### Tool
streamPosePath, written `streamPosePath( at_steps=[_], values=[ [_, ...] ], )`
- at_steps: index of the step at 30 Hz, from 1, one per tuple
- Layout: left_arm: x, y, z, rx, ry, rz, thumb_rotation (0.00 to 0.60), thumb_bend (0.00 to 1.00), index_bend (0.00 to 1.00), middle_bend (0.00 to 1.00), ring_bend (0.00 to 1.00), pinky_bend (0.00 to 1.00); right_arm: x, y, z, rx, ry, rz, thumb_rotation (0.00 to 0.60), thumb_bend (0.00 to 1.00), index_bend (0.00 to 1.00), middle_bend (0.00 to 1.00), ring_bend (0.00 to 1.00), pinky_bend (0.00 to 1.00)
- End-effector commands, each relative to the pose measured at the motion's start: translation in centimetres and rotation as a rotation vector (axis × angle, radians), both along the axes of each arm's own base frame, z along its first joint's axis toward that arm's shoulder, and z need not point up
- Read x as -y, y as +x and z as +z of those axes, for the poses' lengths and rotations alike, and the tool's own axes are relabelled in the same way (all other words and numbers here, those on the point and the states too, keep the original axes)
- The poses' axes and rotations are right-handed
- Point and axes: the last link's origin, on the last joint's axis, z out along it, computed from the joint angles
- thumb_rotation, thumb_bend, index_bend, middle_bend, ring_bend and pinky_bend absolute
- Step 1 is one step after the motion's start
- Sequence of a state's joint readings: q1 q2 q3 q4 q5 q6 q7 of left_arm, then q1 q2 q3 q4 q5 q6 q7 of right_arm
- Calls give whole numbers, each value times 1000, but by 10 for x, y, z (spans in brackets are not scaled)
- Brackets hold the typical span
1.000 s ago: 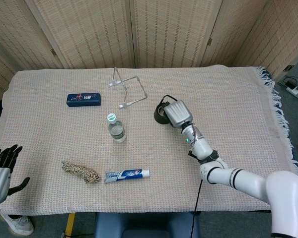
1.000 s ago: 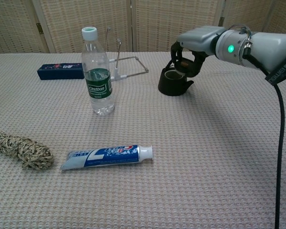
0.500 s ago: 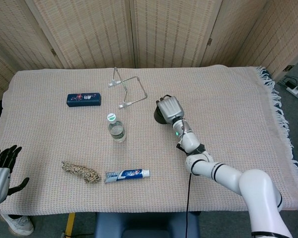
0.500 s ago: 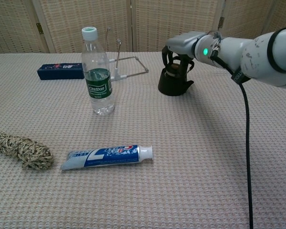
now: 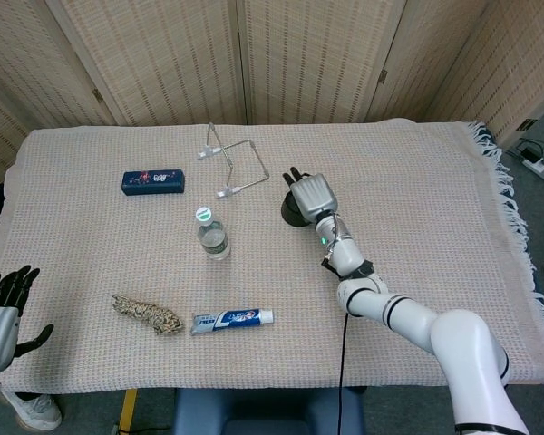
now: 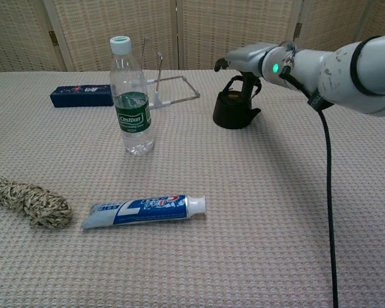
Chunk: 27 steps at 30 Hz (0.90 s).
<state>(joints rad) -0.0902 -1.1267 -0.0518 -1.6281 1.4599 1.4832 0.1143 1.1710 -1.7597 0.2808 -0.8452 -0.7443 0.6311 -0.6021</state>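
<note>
My right hand (image 5: 313, 195) hovers just above a small black pot with a loop handle (image 6: 234, 109), near the middle of the table. In the chest view the right hand (image 6: 250, 56) has its fingers stretched out flat over the pot, and one dark finger reaches down towards the handle. It holds nothing that I can see. In the head view the black pot (image 5: 292, 210) is mostly hidden under the hand. My left hand (image 5: 0, 313) hangs off the table's front left corner with its fingers apart and empty.
A water bottle (image 6: 131, 96) stands left of the pot. Behind it lie a wire stand (image 6: 173, 90) and a blue box (image 6: 81, 95). A toothpaste tube (image 6: 146, 210) and a rope bundle (image 6: 29, 201) lie near the front edge. A woven cloth (image 5: 417, 181) covers the table.
The right hand's fingers, curled around the pot's handle a second ago, have straightened out over the pot. The pot has stayed in place. The left hand has not moved.
</note>
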Motion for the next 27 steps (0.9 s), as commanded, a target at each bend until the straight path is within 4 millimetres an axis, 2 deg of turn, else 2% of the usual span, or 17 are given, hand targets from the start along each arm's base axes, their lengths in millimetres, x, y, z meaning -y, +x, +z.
streamPosePath(
  at_steps=[1, 4, 6, 8, 9, 13, 16, 21, 27],
  values=[
    [-1, 0, 1, 0, 3, 1, 600, 212, 46, 11, 45, 0, -7, -5, 15, 24, -9, 26, 600, 344, 88, 89, 796, 953],
    [-5, 0, 2, 0, 4, -3, 600, 212, 46, 11, 46, 0, -23, -19, 41, 53, -31, 49, 600, 344, 88, 104, 785, 934],
    [-7, 1, 2, 3, 7, -7, 600, 212, 46, 11, 46, 0, -38, -35, 62, 78, -53, 49, 600, 344, 88, 133, 755, 867],
    [-10, 2, 1, 6, 7, -11, 600, 212, 47, 11, 46, 0, -53, -49, 80, 96, -74, 41, 600, 344, 88, 157, 682, 734],
    [-11, 2, 1, 7, 7, -14, 600, 212, 48, 11, 46, 0, -64, -60, 92, 103, -90, 35, 600, 344, 88, 163, 605, 627],
    [-15, 7, -1, 8, 9, -30, 600, 213, 49, 11, 46, 0, -105, -90, 124, 124, -126, 7, 600, 344, 88, 170, 381, 333],
    [-17, 10, -2, -3, 9, -35, 600, 212, 50, 11, 46, 0, -139, -109, 145, 132, -147, -4, 600, 344, 88, 170, 274, 194],
    [-18, 14, -3, 2, 20, -33, 600, 212, 54, 7, 45, 0, -199, -143, 166, 175, -184, -33, 600, 344, 88, 95, 166, 112],
    [-19, 18, -4, 7, 15, -32, 600, 212, 54, 7, 45, 0, -257, -178, 183, 242, -268, -97, 600, 344, 88, 89, 146, 109]
  ],
)
